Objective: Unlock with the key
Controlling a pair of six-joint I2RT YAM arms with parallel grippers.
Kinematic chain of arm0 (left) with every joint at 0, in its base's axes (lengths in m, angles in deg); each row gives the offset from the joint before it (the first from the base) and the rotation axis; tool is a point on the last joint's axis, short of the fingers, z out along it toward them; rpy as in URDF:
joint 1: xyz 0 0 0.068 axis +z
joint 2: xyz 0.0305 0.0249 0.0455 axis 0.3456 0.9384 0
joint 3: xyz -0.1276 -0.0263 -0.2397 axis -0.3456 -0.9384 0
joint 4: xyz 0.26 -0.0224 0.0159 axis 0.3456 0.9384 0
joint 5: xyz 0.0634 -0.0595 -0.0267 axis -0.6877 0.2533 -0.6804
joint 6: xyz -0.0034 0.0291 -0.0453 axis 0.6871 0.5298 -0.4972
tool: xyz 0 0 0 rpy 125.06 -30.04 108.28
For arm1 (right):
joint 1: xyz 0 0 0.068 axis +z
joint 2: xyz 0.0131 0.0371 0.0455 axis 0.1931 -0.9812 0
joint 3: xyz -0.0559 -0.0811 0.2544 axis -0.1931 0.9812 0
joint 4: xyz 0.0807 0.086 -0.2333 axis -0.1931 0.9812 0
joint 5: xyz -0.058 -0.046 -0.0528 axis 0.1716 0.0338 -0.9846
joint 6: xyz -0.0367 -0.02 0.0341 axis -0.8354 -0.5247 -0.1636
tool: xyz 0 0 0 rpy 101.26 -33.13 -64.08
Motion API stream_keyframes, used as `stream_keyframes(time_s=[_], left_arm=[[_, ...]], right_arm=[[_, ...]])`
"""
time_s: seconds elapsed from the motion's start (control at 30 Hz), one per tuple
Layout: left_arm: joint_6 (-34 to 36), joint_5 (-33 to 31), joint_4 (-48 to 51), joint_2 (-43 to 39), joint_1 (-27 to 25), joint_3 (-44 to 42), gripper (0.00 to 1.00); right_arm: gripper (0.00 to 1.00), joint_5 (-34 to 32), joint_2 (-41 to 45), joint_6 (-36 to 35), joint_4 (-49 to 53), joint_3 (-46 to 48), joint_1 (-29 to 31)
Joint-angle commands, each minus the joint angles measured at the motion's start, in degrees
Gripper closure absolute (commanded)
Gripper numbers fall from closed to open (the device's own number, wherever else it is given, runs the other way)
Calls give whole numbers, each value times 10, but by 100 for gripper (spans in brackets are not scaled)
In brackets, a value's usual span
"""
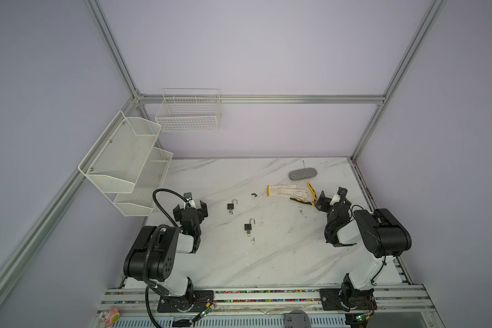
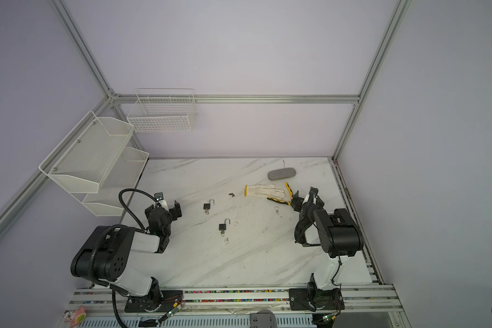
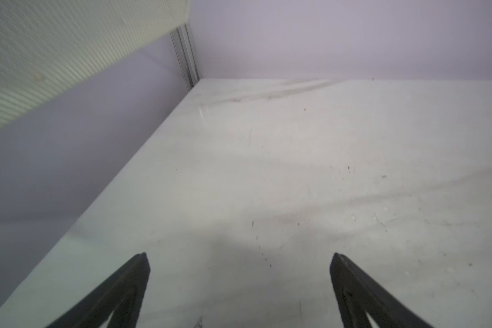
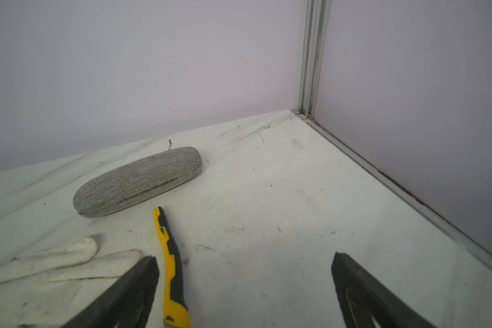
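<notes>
Wrist views — left gripper spread above table; right gripper spread near pliers.

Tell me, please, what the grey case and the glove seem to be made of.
Grey case: woven fabric cover, matte, flecked weave visible; probably stiff beneath, as it holds its rounded form. Glove: soft white cloth, perhaps cotton, limp and creased, yellow-edged cuff.

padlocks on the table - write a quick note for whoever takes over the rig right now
Left tool: open, empty, over the table's left side.
Right tool: open, empty, beside the pliers.
Far padlock and near padlock lie mid-table, apart from both tools.
Done: both shackles look swung open, a key apparently in each.
Left: seemingly nothing; the small dark bit is too small to identify.
</notes>
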Motion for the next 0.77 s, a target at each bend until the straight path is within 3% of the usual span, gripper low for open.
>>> stream_keyframes(time_s=[0.0,0.07,0.73], left_arm=[[-14,9,5,-18,13,31,0],[3,13,-58,-3,13,14,0],[0,10,-42,-11,12,17,0]], right_arm=[[3,-19,7,-28,-43,-21,11],[3,-23,9,-28,-45,-17,11],[3,-16,8,-30,-51,-16,11]])
